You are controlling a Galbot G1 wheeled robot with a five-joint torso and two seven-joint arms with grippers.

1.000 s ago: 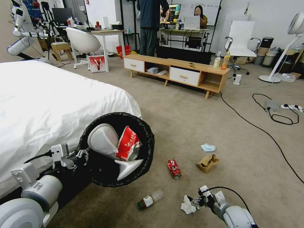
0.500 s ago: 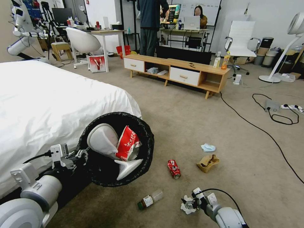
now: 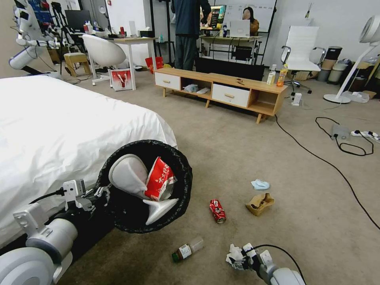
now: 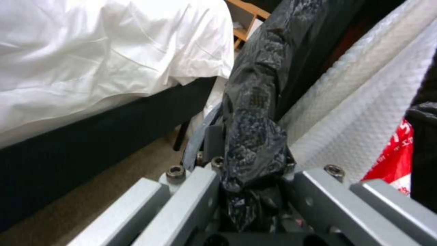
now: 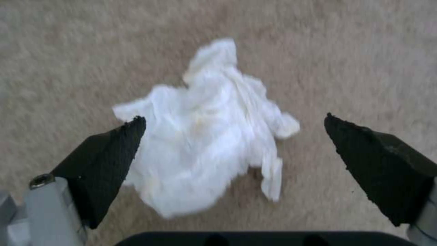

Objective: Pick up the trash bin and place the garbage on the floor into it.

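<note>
Right gripper [image 5: 234, 124] fingers wide open over white tissue [image 5: 209, 136] on floor [image 5: 341, 51], near right. Left gripper [image 4: 255, 191] fingers clamped on trash bin [image 3: 146, 186] rim, near left.

Black-lined trash bin [image 3: 144, 186] w/ white flaps, red-white carton [image 3: 159, 179], red can [image 3: 217, 210], white tissue [image 5: 207, 131], beige floor [image 3: 245, 158]

The red-and-white carton [image 3: 160, 179] in the trash bin [image 3: 183, 186] has big white Chinese letters on it that I cannot make out, the little bottle [image 3: 187, 249] on the floor has a label too small to read, and no other words can be read.
</note>
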